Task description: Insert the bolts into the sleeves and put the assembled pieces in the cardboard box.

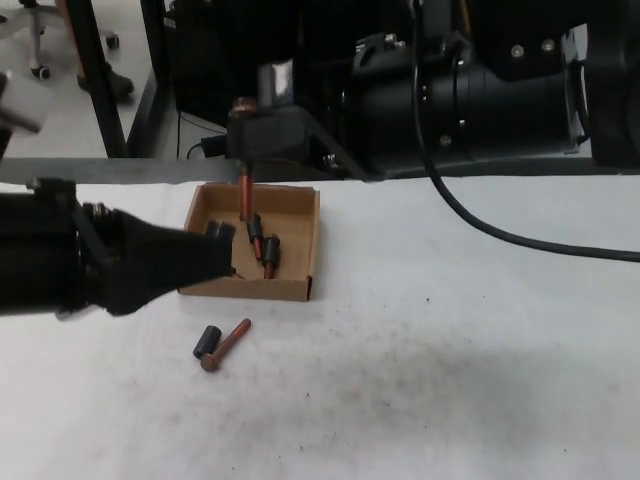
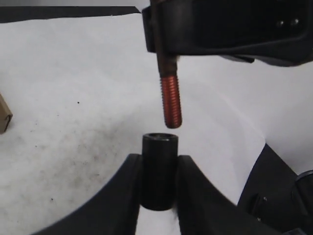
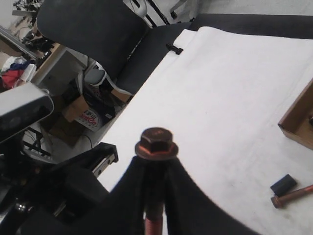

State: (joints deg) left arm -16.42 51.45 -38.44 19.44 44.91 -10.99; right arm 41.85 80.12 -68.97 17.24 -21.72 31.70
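Note:
My left gripper point(image 2: 159, 188) is shut on an upright black sleeve point(image 2: 159, 169) with its bore facing up. Just above it hangs a copper bolt point(image 2: 170, 103), threaded end down and a short gap from the sleeve's mouth. My right gripper point(image 3: 155, 172) is shut on that bolt below its hex head point(image 3: 156, 143). In the high view both grippers meet over the cardboard box point(image 1: 300, 215), which holds assembled pieces point(image 1: 262, 240). A loose sleeve point(image 1: 206, 341) and a loose bolt point(image 1: 228, 342) lie on the white bench in front of the box.
A black cable point(image 1: 520, 238) crosses the bench at the right. The bench's far edge point(image 1: 450, 176) runs behind the box, with dark equipment beyond it. An office chair point(image 3: 93, 29) stands off the bench.

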